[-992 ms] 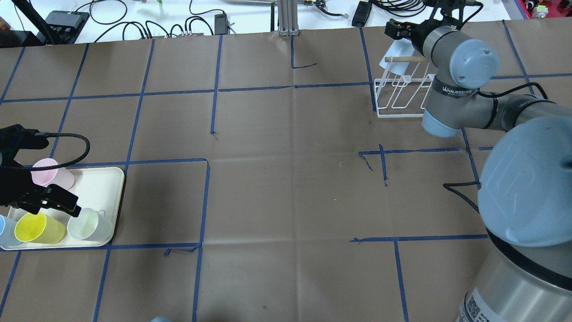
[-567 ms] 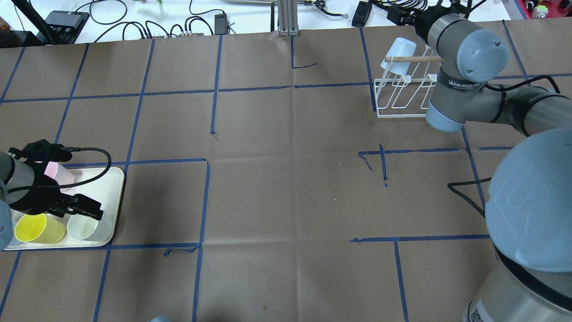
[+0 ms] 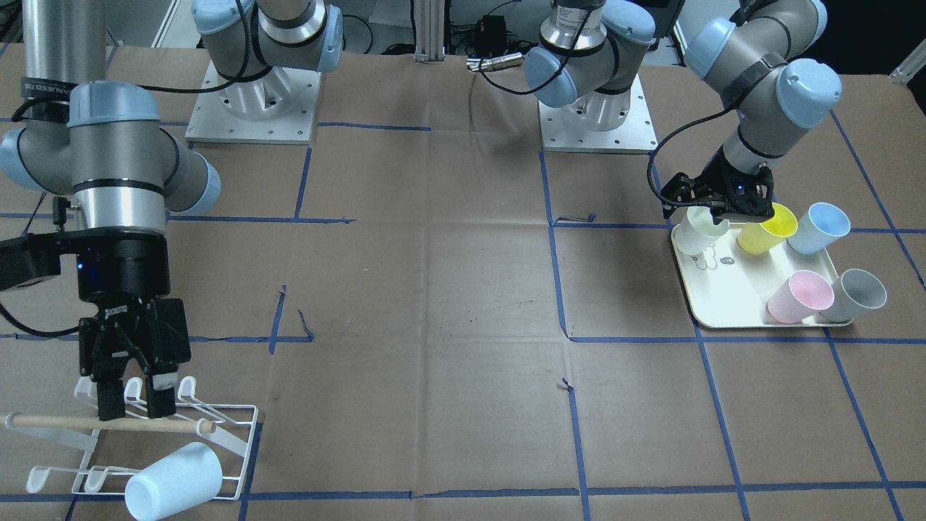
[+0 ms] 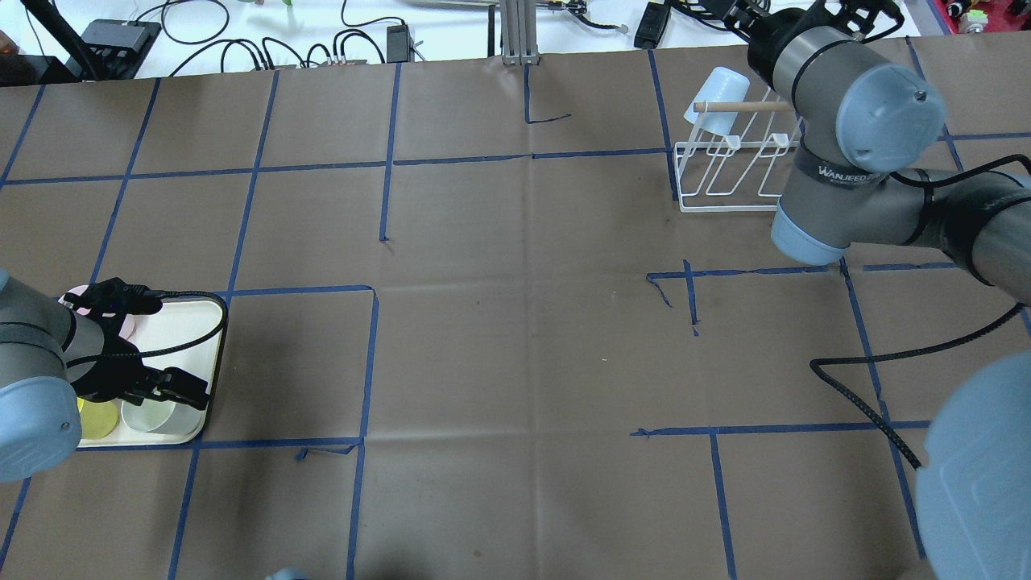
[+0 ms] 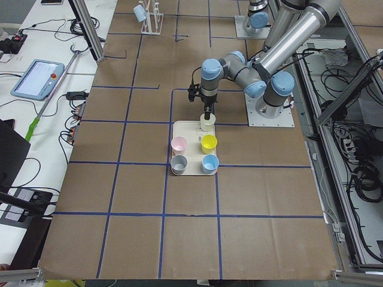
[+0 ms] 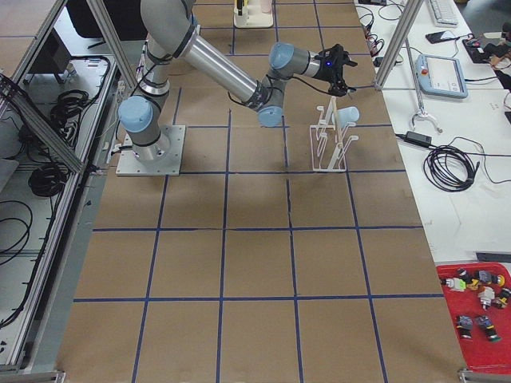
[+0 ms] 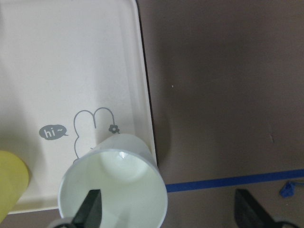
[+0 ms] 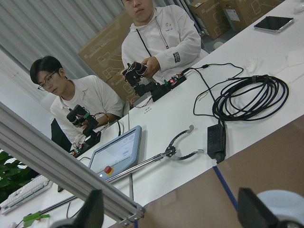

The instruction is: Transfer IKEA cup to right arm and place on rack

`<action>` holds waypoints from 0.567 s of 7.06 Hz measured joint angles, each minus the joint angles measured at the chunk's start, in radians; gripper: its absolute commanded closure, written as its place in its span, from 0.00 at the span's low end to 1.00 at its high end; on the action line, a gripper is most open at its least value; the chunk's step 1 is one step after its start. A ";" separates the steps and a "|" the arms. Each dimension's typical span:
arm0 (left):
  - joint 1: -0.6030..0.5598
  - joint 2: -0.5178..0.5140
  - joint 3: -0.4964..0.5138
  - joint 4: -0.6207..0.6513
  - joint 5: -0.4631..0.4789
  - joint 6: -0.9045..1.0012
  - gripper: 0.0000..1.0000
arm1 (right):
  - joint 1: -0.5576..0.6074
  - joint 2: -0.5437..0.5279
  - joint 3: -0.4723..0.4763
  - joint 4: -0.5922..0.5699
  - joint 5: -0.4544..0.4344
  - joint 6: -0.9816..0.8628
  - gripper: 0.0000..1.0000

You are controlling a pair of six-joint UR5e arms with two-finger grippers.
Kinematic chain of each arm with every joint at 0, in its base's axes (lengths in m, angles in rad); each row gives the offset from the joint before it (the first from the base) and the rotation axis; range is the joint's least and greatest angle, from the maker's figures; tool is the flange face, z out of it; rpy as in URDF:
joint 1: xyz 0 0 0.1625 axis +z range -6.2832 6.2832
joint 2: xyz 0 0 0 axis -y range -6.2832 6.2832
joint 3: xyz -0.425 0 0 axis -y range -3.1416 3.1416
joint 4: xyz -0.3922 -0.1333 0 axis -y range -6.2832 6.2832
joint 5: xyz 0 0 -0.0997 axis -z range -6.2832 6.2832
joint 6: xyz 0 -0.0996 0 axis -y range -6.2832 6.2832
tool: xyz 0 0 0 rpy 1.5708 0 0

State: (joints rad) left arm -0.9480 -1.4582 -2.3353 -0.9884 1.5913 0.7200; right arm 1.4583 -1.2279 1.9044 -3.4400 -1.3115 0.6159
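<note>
Brown paper crossed with blue tape lines (image 3: 558, 275) covered the table (image 3: 448, 304). Nearest the front-facing camera stood the white wire rack (image 3: 239, 452), with a wooden dowel (image 3: 108, 423) lying across it. One pale blue cup (image 3: 173, 483) hung tilted on a prong at the rack's front corner, its base pointing outward. Just behind it, over the rack's back row, the right gripper (image 3: 135, 401) pointed more sideways than down. Its fingers were spread and held nothing, and they were apart from that cup.

Farther back and well apart from the rack, at the table's other end, lay a cream tray (image 3: 723, 297). On it stood a grey cup (image 3: 857, 295), a pink cup (image 3: 799, 297), a yellow cup (image 3: 767, 228) and a second blue cup (image 3: 817, 226). An off-white cup (image 3: 702, 230) stood at the tray's back corner on the rack side. The left gripper (image 3: 712, 210) was lowered over it, jaws wide. In the wrist view one finger (image 7: 90, 211) sat over the cup's mouth and the other outside its wall, gripping nothing. Beyond the tray were the arm bases (image 3: 253, 94).
</note>
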 measured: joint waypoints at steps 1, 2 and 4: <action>0.001 -0.015 -0.001 0.004 0.020 -0.003 0.16 | 0.015 -0.059 0.052 -0.005 0.000 0.108 0.00; 0.001 -0.021 -0.001 0.006 0.029 -0.006 0.39 | 0.024 -0.111 0.107 -0.011 0.001 0.231 0.00; 0.001 -0.023 0.002 0.005 0.035 -0.011 1.00 | 0.059 -0.173 0.175 -0.017 0.001 0.524 0.00</action>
State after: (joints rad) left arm -0.9465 -1.4815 -2.3331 -0.9836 1.6259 0.7094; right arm 1.5169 -1.4013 2.0797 -3.4568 -1.3101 1.1396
